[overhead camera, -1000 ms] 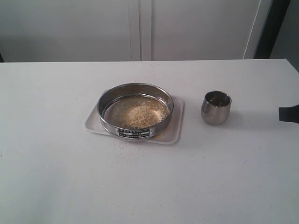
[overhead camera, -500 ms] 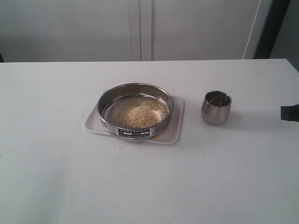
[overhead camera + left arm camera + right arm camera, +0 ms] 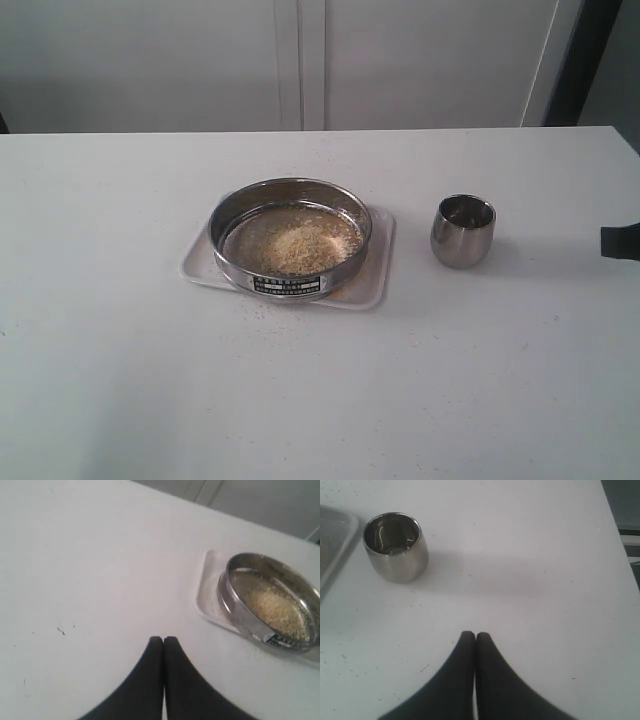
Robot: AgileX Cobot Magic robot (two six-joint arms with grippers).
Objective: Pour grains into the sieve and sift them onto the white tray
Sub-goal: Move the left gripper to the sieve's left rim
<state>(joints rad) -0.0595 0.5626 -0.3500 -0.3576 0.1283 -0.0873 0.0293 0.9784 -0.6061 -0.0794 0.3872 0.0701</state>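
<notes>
The steel sieve (image 3: 290, 235) (image 3: 270, 602) sits on the white tray (image 3: 372, 285) (image 3: 204, 587) at the table's middle. Golden and pale grains (image 3: 298, 242) (image 3: 272, 607) lie heaped on its mesh. Some yellow grains show on the tray under the sieve's front edge. My left gripper (image 3: 163, 639) is shut with nothing in it, hovering over bare table well away from the tray; the exterior view does not show it. My right gripper (image 3: 474, 634) is also shut and holds nothing, apart from the cup. A dark bit of the right arm (image 3: 620, 242) shows at the right edge.
A small rounded steel cup (image 3: 462, 230) (image 3: 396, 546) stands upright to the right of the tray, looking nearly empty inside. A few stray grains speckle the white table (image 3: 300, 400) in front of the tray. A pale wall stands behind the table.
The dark piece of the right arm at the right edge has barely moved in the exterior view. The sieve, tray and cup have not moved.
</notes>
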